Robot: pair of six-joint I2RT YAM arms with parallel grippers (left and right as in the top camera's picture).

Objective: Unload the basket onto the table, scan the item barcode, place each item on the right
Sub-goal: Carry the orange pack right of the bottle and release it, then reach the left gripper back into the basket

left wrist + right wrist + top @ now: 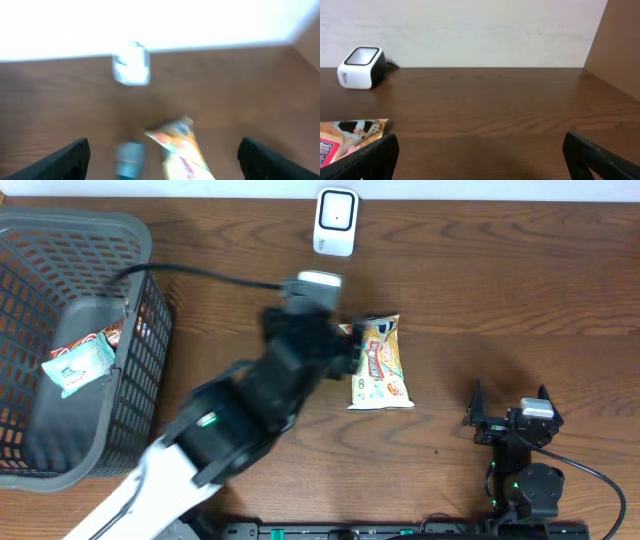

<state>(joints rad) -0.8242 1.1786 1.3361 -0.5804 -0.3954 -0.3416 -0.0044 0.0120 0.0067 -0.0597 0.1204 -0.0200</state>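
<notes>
Yellow printed plastic snack packet (pixel 380 363): flat on the table, face up, a little right of the middle; one short end toward the scanner, the other toward the near edge.
Brown wooden table (pixel 520 300): under packet, scanner and basket alike.
White box-shaped barcode scanner (pixel 336 222): upright at the far edge by the pale wall, dark window on its face; beyond the packet and well apart from it.
Left claw (pixel 343 348): at the end of the black arm, over the packet's far left corner; smeared by blur from overhead. Spread wide in the wrist view, with dark fingers (pixel 70 160) at both sides of the picture and nothing gripped; blurred packet slantwise on the wood between them, apparently touching neither.
Blue-grey smear (pixel 130 159): just left of the packet in the left wrist view; too blurred to name.
Right claw (pixel 512 420): low at the near right of the table, well apart from the packet; spread wide and empty.
Grey plastic mesh basket (pixel 140 240): at the table's left edge; inside, a teal-and-white wrapped item (pixel 78 367) and, just behind it, a red-and-white wrapper (pixel 100 337).
Black cable (pixel 200 273): across the basket's right rim toward the left arm.
</notes>
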